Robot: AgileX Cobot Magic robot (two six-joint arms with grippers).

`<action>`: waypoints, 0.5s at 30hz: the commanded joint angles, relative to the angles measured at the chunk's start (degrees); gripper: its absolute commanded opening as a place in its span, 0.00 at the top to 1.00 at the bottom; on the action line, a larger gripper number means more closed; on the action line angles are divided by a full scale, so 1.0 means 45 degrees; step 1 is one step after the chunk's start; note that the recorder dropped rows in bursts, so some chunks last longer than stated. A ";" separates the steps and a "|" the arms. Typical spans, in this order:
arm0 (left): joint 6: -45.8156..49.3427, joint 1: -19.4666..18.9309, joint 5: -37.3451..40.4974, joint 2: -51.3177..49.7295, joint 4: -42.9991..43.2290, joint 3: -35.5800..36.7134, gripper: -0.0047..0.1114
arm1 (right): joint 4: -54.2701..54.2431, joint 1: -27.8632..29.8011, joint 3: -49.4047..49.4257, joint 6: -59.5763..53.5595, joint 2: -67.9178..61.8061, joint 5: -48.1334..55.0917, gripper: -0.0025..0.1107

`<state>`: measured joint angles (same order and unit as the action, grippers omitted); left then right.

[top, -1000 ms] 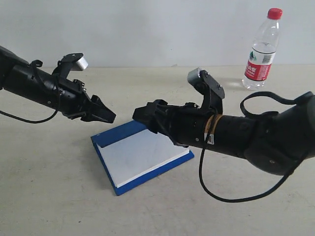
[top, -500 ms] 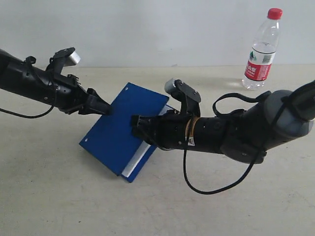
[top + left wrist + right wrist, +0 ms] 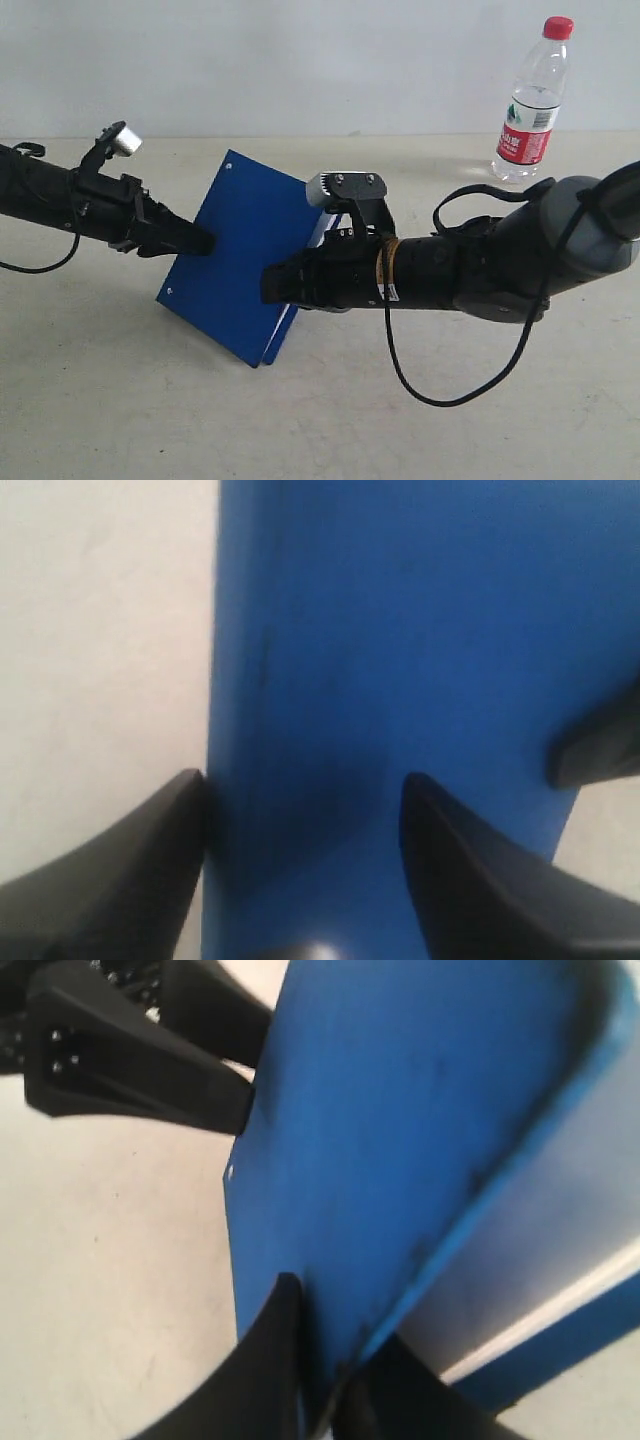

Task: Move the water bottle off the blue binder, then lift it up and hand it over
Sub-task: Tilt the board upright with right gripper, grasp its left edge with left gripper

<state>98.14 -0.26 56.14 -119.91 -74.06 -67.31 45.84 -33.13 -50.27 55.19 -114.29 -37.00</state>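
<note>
The water bottle (image 3: 533,100) stands upright on the table at the far right, off the binder and away from both grippers. The blue binder (image 3: 245,250) is raised on its lower corner and steeply tilted. White pages show behind its cover. My right gripper (image 3: 270,287) is shut on the binder's cover edge; the right wrist view shows the cover (image 3: 400,1110) pinched in my right gripper (image 3: 325,1330). My left gripper (image 3: 207,240) is open with its tips at the cover's outer face, and the blue binder (image 3: 400,630) fills the left wrist view beyond my left gripper (image 3: 300,785).
The beige tabletop (image 3: 100,400) runs back to a white wall. A black cable (image 3: 450,390) loops down from the right arm toward the table. My right arm stretches across the middle, between the binder and the bottle.
The binder went from lying open on the table to standing steeply tilted in the right gripper's hold. The left arm dropped lower and drew back to the left while staying at the cover.
</note>
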 commanded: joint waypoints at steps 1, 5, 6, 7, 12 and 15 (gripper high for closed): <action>0.2067 -0.0028 0.1293 0.0026 -0.1682 -0.0170 0.50 | 0.1246 0.0116 0.0081 -0.0893 -0.0045 0.0639 0.98; 0.2316 -0.0028 0.1104 0.0026 -0.1805 -0.0380 0.50 | 0.2094 0.0557 0.0081 -0.0967 -0.0045 0.0580 0.98; 0.2316 -0.0028 0.0986 -0.0025 -0.1775 -0.0448 0.50 | 0.2470 0.0748 0.0081 -0.0967 -0.0045 0.0550 0.98; 0.2316 -0.0028 0.0908 -0.0080 -0.1775 -0.0512 0.50 | 0.2923 0.0960 0.0081 -0.0967 -0.0045 0.0404 0.98; 0.2647 -0.0028 0.0912 -0.0519 -0.1775 -0.0961 0.50 | 0.6197 0.2060 0.0081 -0.0592 -0.0045 -0.0829 0.98; 0.3856 -0.0028 0.1346 -0.0569 -0.1775 -0.1109 0.50 | 0.8008 0.2647 0.0081 -0.0592 -0.0045 -0.1390 0.98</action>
<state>110.82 -0.52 60.48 -122.38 -81.42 -71.54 71.21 -23.49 -50.27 53.63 -114.24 -45.08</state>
